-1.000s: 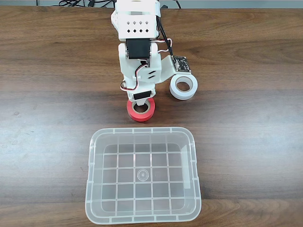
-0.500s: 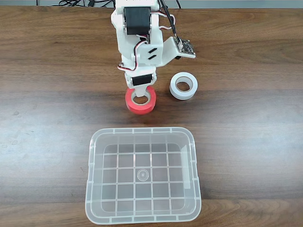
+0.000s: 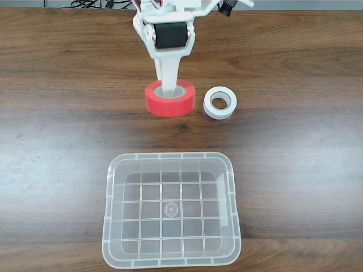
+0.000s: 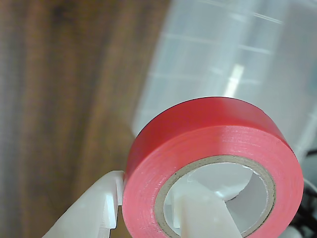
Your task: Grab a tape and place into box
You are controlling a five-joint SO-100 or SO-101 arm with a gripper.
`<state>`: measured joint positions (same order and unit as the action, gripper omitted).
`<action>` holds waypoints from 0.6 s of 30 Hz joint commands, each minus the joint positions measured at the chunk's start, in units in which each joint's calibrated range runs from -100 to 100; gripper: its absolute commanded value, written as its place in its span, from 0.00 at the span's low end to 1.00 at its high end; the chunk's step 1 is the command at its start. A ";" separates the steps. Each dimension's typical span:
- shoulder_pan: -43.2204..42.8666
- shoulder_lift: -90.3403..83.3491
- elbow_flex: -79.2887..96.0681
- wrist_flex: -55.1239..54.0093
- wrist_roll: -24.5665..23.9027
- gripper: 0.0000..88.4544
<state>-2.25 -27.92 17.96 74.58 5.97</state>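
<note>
The gripper (image 4: 146,210) pinches the tape's (image 3: 169,98) wall, one finger through the core and the other outside, so the ring hangs securely above the table (image 3: 57,113). It sits just beside the white roll (image 3: 220,103), with the box (image 3: 113,226) waiting, empty, nearer the camera.

No text, label, brand or number could be read on the tape (image 4: 198,144), the box (image 3: 171,258) or the white roll (image 3: 220,103)
</note>
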 commanded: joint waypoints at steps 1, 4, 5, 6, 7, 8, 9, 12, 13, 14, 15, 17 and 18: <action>-0.31 5.72 -19.93 -0.35 -0.28 0.06; -0.31 14.32 -28.52 -0.52 -1.12 0.06; -0.31 17.78 -32.02 -0.52 -1.49 0.06; -0.31 20.84 -35.00 -0.52 -1.70 0.06; -0.31 24.54 -38.50 -0.52 -1.97 0.06; -0.31 27.76 -41.57 -0.52 -2.23 0.06; -0.31 31.54 -44.99 -0.52 -2.50 0.06; -0.31 41.27 -53.92 -0.52 -2.50 0.06; -0.23 44.49 -56.81 -0.52 -2.50 0.06; -0.16 47.15 -59.27 -0.52 -2.44 0.06; -0.09 49.88 -61.63 -0.35 -2.44 0.06; 0.06 54.47 -64.87 -0.35 -2.39 0.06; 0.06 56.24 -65.84 -0.26 -2.28 0.06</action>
<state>-2.33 21.81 -34.12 74.58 3.73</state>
